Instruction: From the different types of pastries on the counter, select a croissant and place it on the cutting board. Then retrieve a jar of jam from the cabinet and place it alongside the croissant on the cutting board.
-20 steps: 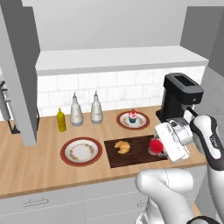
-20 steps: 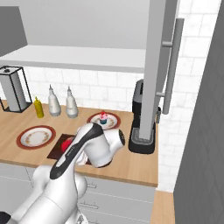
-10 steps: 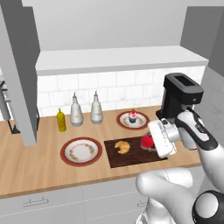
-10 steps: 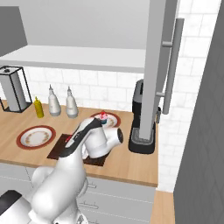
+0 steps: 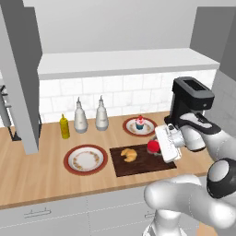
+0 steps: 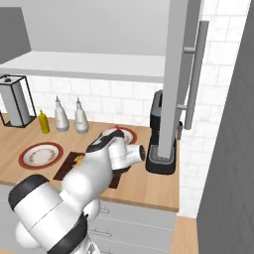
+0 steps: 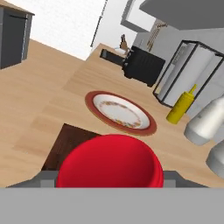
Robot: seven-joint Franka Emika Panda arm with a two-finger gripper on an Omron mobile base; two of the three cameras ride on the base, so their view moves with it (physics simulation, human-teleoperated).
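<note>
The golden croissant [image 5: 129,154] lies on the dark brown cutting board [image 5: 138,167], left of its middle. My gripper [image 5: 157,148] is shut on the jar of jam [image 5: 151,145] at the board's right end; whether the jar touches the board I cannot tell. In the hand view the jar's red lid [image 7: 111,164] sits between my fingers, with the cutting board [image 7: 70,142] beyond it. The arm hides most of the board [image 6: 64,168] in the right base view. The pink-frosted cupcake [image 5: 139,123] stands on its plate behind the board. The cabinet's white shelf [image 5: 124,62] runs above the counter [image 5: 37,175].
An empty red-rimmed plate [image 5: 85,159] lies left of the board. A yellow squeeze bottle [image 5: 64,126] and two grey bottles [image 5: 80,122] stand at the backsplash. The black coffee machine [image 5: 190,103] is close behind my hand. An open cabinet door [image 6: 181,74] hangs at the right.
My gripper has moved the jar slightly left and back at the board's right end. The croissant and plates have stayed put.
</note>
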